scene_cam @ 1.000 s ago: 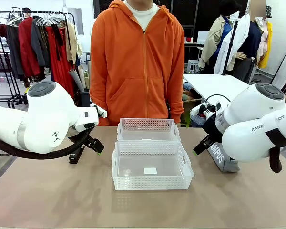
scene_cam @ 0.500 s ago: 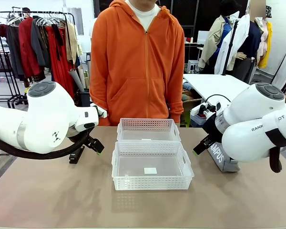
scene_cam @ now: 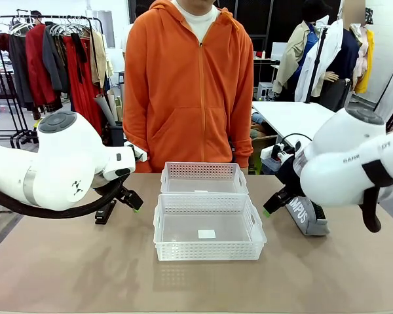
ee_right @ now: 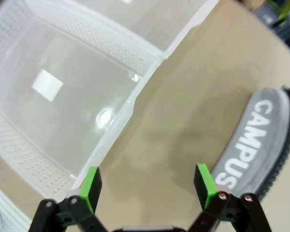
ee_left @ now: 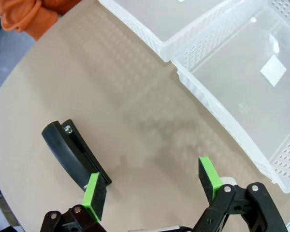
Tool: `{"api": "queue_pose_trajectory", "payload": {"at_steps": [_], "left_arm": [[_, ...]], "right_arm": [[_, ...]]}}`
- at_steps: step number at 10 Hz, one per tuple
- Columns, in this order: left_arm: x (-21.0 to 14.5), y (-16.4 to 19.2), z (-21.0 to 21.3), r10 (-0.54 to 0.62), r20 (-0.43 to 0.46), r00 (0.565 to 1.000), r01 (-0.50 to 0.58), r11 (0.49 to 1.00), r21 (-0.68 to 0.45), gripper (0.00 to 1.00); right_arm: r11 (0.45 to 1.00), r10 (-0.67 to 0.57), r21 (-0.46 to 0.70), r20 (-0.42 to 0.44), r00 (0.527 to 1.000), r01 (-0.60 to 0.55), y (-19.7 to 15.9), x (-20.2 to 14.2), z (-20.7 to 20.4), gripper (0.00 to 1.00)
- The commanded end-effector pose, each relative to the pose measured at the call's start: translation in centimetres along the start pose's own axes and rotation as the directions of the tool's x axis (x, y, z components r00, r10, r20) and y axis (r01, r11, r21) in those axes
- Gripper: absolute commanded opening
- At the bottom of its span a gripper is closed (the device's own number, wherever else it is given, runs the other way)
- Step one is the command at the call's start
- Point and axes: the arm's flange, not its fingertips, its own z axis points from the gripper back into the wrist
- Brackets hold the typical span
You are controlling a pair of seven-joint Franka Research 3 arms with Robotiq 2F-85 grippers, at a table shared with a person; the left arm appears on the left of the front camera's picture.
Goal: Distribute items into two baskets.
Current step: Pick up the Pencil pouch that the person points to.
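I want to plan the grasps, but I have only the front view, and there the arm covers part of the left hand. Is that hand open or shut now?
Observer: In the left wrist view the left hand is open and holds nothing.
Operator: Thank you. Where is the stapler in relation to it?
Observer: The stapler lies flat on the table. Its near end meets one green pad in the picture and the rest runs away from the gap. I cannot tell if they touch.
Operator: And the right hand?
Observer: In the right wrist view the right hand is open, and the pencil case lies to one side of it, outside the gap.
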Motion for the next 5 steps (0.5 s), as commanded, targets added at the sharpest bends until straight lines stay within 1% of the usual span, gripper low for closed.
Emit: {"api": "queue_pose_trajectory", "payload": {"at_steps": [1,3,4,5], "left_arm": [[0.0,0.0,0.0,0.000,0.000,1.000,0.000,1.000,0.000,1.00],[0.0,0.0,0.0,0.000,0.000,1.000,0.000,1.000,0.000,1.00],[0.0,0.0,0.0,0.000,0.000,1.000,0.000,1.000,0.000,1.00],[0.0,0.0,0.0,0.000,0.000,1.000,0.000,1.000,0.000,1.00]], "right_arm": [[0.996,-0.036,0.081,-0.039,0.999,0.039,-1.8,1.2,2.0,1.00],[0.979,-0.121,0.150,-0.125,0.985,0.139,-2.3,2.7,2.5,1.00],[0.969,-0.147,0.175,-0.152,0.977,0.173,-2.3,3.8,3.0,1.00],[0.962,-0.163,0.194,-0.158,0.974,0.192,-2.0,4.8,3.5,1.00]]}}
